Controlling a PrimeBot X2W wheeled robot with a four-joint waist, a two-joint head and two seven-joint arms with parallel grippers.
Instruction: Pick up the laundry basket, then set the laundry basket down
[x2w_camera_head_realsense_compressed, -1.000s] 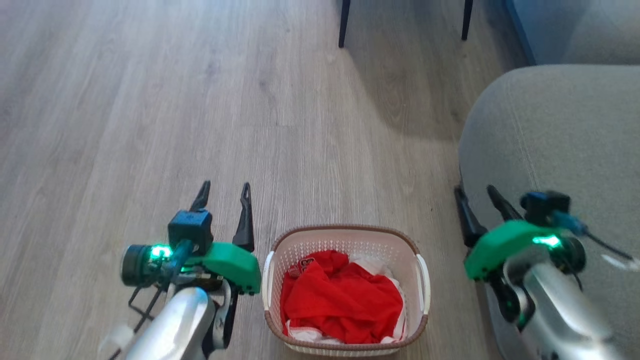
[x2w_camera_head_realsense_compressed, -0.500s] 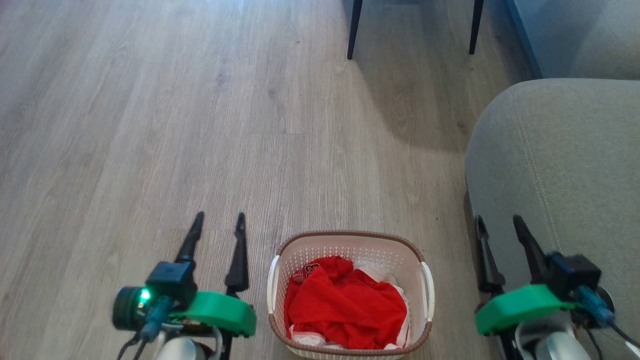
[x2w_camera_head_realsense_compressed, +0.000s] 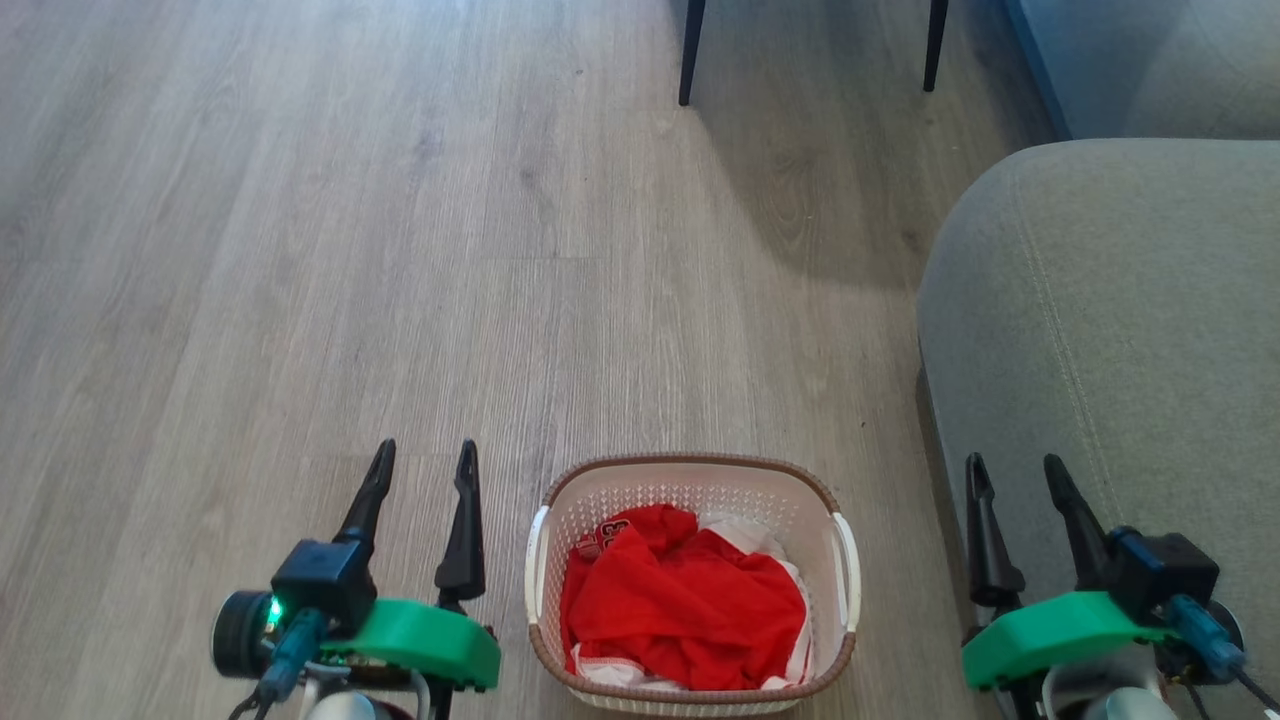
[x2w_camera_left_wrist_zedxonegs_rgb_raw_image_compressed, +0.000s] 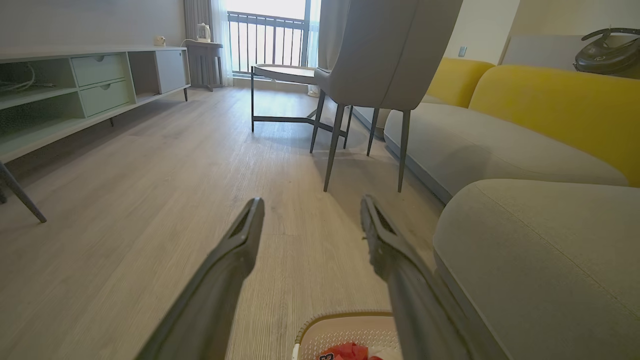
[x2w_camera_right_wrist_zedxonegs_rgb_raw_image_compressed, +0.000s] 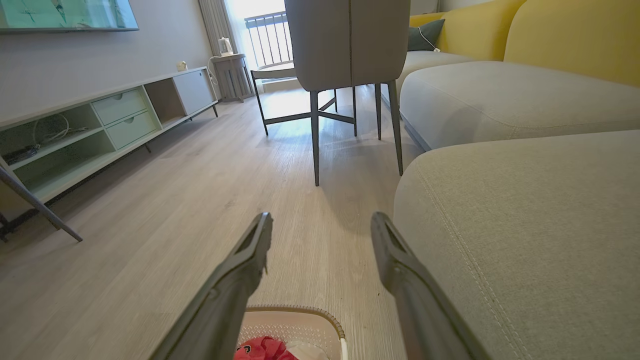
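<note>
The laundry basket (x2w_camera_head_realsense_compressed: 812, 485) stands on the wooden floor at the bottom middle of the head view, white and perforated with a brown rim, holding red and white clothes (x2w_camera_head_realsense_compressed: 680, 600). My left gripper (x2w_camera_head_realsense_compressed: 423, 457) is open to its left, clear of the white side handle (x2w_camera_head_realsense_compressed: 537, 575). My right gripper (x2w_camera_head_realsense_compressed: 1014, 472) is open to its right, over the grey sofa edge, apart from the other handle (x2w_camera_head_realsense_compressed: 850, 575). The basket's far rim (x2w_camera_left_wrist_zedxonegs_rgb_raw_image_compressed: 340, 316) peeks in at the bottom of the left wrist view, between the open fingers (x2w_camera_left_wrist_zedxonegs_rgb_raw_image_compressed: 235, 250), and its rim (x2w_camera_right_wrist_zedxonegs_rgb_raw_image_compressed: 300, 310) appears in the right wrist view too.
A grey sofa seat (x2w_camera_head_realsense_compressed: 1120, 330) runs along the right, close to the basket. Dark chair legs (x2w_camera_head_realsense_compressed: 690, 50) stand ahead, belonging to a grey chair (x2w_camera_left_wrist_zedxonegs_rgb_raw_image_compressed: 380, 55). A low media cabinet (x2w_camera_left_wrist_zedxonegs_rgb_raw_image_compressed: 75, 90) lines the left wall; yellow sofa cushions (x2w_camera_left_wrist_zedxonegs_rgb_raw_image_compressed: 555, 100) rise behind the grey seat.
Both arms have drawn back toward the bottom of the head view, with the fingers now pointing straight ahead. The basket stays on the floor. The camera shifted slightly.
</note>
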